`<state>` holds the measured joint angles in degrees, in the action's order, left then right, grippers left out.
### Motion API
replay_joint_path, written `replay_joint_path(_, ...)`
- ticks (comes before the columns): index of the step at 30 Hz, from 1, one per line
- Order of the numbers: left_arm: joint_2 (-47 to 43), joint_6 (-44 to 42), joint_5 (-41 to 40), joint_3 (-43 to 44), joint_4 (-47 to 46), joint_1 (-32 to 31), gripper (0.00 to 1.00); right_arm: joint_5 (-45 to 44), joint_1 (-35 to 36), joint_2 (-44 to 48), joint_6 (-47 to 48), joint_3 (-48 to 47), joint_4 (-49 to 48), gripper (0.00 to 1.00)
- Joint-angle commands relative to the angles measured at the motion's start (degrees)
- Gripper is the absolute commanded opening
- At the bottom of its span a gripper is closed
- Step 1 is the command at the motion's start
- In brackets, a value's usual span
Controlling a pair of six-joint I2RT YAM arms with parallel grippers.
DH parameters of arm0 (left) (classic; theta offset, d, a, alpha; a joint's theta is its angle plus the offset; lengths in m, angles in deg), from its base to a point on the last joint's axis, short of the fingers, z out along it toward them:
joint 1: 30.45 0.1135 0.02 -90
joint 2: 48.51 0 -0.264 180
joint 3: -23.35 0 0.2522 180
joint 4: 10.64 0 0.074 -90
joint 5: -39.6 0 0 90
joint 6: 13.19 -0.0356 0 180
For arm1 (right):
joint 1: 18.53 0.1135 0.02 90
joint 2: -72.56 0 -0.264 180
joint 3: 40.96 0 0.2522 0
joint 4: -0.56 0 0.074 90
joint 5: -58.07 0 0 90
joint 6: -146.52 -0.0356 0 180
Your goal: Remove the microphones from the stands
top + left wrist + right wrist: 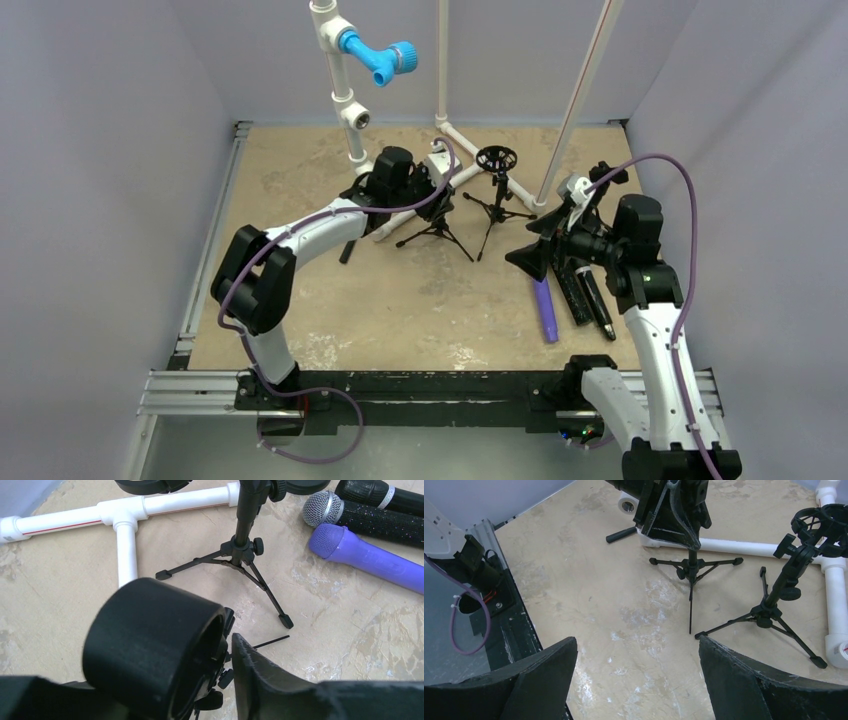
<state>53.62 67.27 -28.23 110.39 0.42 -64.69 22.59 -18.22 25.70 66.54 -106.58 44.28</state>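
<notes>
Left claw [428,178] flanks the empty microphone stand [438,226].

Robot lab cell, grey screen walls [90,150], aluminium rail [190,392], PVC pipe frame [441,60]

A white PVC pipe frame [441,60] rises at the rear of the bench [400,310]; its base tee lies flat on the surface. A blue fitting [378,57] projects from an upper branch. A spare tripod stand [497,200] with a ring mount stands upright just beside the base pipe. At the right, a purple microphone [545,310] lies flat, with two black microphones [590,295] just beside it. Aluminium rails [190,390] border the near and left edges.
</notes>
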Motion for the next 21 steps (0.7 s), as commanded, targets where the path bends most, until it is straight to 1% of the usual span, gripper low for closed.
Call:
replay_joint_path(1, -2.19, 0.7, -1.13, -0.41, -0.92, 0.99, 0.48, -0.1, -0.14, 0.71, 0.35, -0.42, -0.56, 0.9)
replay_joint_path(7, -4.98, 1.05, -1.47, -0.93, 2.18, 1.01, 0.71, 0.08, -0.14, 0.18, 0.1, -1.15, -0.56, 0.9)
replay_joint_path(8, -5.75, 0.98, -1.68, -1.02, 2.54, 0.97, 0.77, 0.05, -0.14, 0.25, -0.01, -1.21, -0.59, 0.9)
replay_joint_path(10, -7.61, 0.93, -1.96, -0.99, 5.56, 0.94, 0.94, -0.57, -0.14, 0.33, -0.25, -1.25, -0.72, 0.92)
replay_joint_path(11, -8.77, 1.0, -2.22, -0.95, 6.87, 1.0, 0.99, -1.19, -0.19, 0.35, -0.26, -1.23, -0.83, 0.93)
replay_joint_path(15, -13.55, 1.02, -2.49, -0.28, 13.77, 1.0, 1.0, -3.52, -0.14, 0.23, -1.35, -1.14, -2.28, 0.98)
replay_joint_path(19, -18.15, 0.73, -1.73, 0.2, 21.17, 0.91, 1.0, -3.8, -0.14, -0.28, -5.39, -1.91, -4.18, 0.98)
replay_joint_path(21, -20.75, 0.63, -1.64, -0.03, 24.19, 0.71, 1.0, -6.81, -0.14, -0.12, -8.07, -2.61, -4.53, 0.98)
